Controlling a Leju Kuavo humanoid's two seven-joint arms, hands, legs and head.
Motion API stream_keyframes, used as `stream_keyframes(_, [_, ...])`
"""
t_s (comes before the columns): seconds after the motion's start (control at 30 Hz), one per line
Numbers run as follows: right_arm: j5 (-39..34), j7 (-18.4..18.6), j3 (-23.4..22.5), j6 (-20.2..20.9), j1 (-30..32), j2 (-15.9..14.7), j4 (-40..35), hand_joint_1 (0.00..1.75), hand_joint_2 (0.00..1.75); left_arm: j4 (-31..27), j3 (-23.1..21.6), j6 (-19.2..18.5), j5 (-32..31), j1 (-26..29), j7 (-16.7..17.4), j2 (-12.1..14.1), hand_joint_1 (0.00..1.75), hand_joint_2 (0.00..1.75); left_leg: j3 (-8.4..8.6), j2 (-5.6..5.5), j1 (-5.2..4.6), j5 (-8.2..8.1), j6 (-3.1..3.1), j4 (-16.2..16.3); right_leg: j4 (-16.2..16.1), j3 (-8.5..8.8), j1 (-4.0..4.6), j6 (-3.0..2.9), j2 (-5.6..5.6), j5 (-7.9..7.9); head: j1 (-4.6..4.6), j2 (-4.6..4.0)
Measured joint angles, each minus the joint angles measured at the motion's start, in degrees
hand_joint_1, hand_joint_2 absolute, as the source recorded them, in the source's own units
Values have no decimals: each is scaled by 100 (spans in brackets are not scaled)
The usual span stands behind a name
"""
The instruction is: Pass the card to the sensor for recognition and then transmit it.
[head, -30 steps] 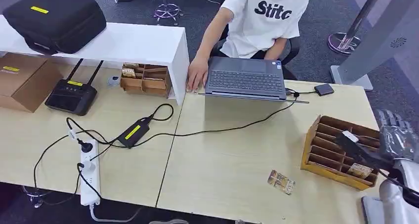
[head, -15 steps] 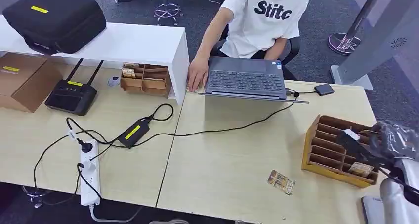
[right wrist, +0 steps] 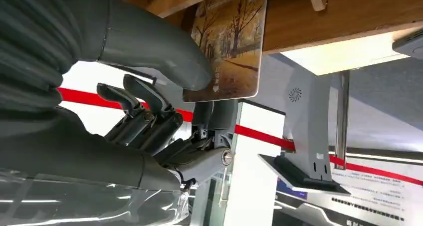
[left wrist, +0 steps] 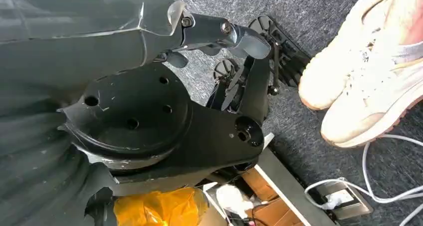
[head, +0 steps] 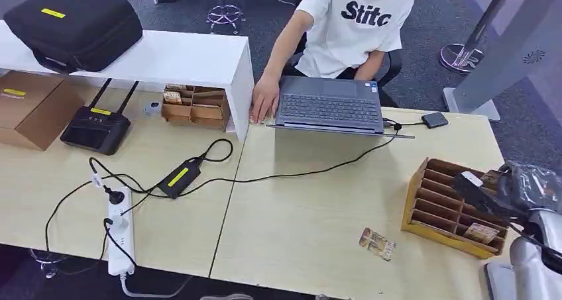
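Note:
My right hand (head: 511, 191) reaches over the wooden card rack (head: 431, 210) at the table's right edge. In the right wrist view my right hand (right wrist: 149, 66) pinches a card (right wrist: 232, 41) printed with autumn trees between thumb and fingers, its far end still at the rack's wooden slot. A second card (head: 481, 232) stands in a front slot. A third card (head: 377, 243) lies flat on the table in front of the rack. The small dark sensor (head: 434, 120) sits on a cable to the right of the laptop. My left hand (left wrist: 219, 31) hangs above the floor, holding nothing.
A person in a white shirt (head: 354, 22) sits behind the laptop (head: 329, 106), one hand (head: 264, 102) on the table. Cables, a power brick (head: 179, 177) and a power strip (head: 120, 237) cover the left half. A white shelf (head: 166, 58) stands at the back left.
My right hand has partly closed its grip over the rack. The rack has shifted slightly to the left under it.

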Motion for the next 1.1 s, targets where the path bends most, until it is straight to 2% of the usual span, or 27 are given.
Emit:
stream_keyframes(0.2, [-9,-42,0,-35,0,0,0,175,175,0,0,-9,-2,0,2,0,0,175,0,0,0,0,0,0,0,0,0,0,1,0,0,0])
stream_keyframes(0.33, [-76,-149,4,-207,1,15,-113,175,175,0,0,-9,0,0,0,0,0,175,-1,0,0,0,0,0,1,0,0,0,1,0,0,0])
stream_keyframes(0.53, [-369,-230,30,-256,-30,70,-696,175,175,0,0,-9,0,1,-15,-2,0,175,-5,-1,0,1,1,0,3,-1,0,0,0,0,0,0])
stream_keyframes(0.73, [-588,-158,242,-79,-148,111,-1536,175,175,0,0,-9,0,1,-72,-11,0,175,-3,-3,0,1,1,0,2,0,0,0,-4,0,0,0])
stream_keyframes(0.9, [-770,-247,337,-96,-164,129,-1812,175,175,0,0,-11,-2,2,-79,-11,0,175,-6,-2,-1,1,1,0,2,0,0,0,-2,0,2,0])
stream_keyframes(1.1, [-914,-206,738,4,-232,140,-2172,175,175,0,0,-24,-2,2,-90,-9,0,175,-6,-2,0,1,1,0,3,0,0,0,-2,0,0,0])
